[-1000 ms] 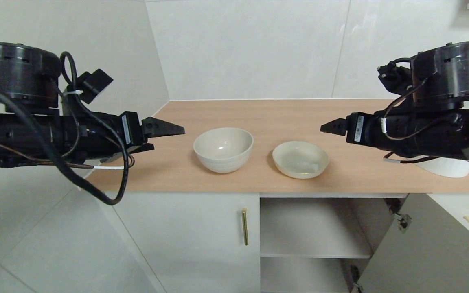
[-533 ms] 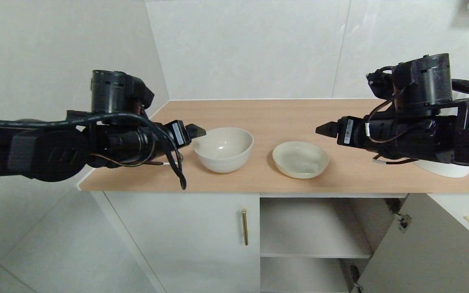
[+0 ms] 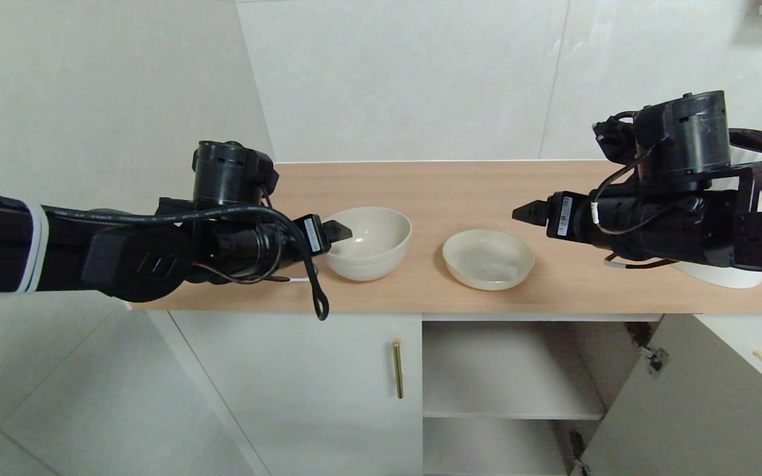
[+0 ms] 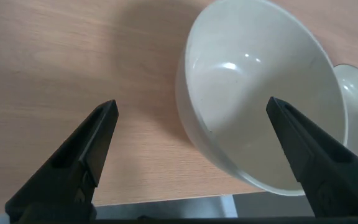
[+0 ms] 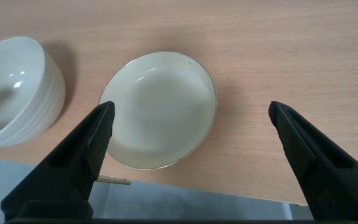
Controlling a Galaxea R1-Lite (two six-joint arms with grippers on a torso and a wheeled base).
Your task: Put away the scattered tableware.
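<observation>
Cream bowl [image 3: 368, 241] — left claw [image 3: 340, 231] wide at its rim; right claw [image 3: 525, 213] wide near dish [image 3: 488, 259].

my left gripper [image 3: 340, 232]: spread wide, low, toward left edge of worktop [image 3: 460, 185]
my right gripper [image 3: 525, 213]: spread wide, above its right half

You're looking at a wooden surface [image 3: 460, 185] meeting white tiled walls [image 3: 407, 79], with a white cabinet [image 3: 288, 383] beneath it standing open, shelves [image 3: 507, 380] showing.

No writing or number can be read. A white sticker [image 3: 315, 235] sits on the left gripper [image 3: 343, 232] and a second sticker [image 3: 563, 215] on the right gripper [image 3: 518, 213]; their print is too small.
</observation>
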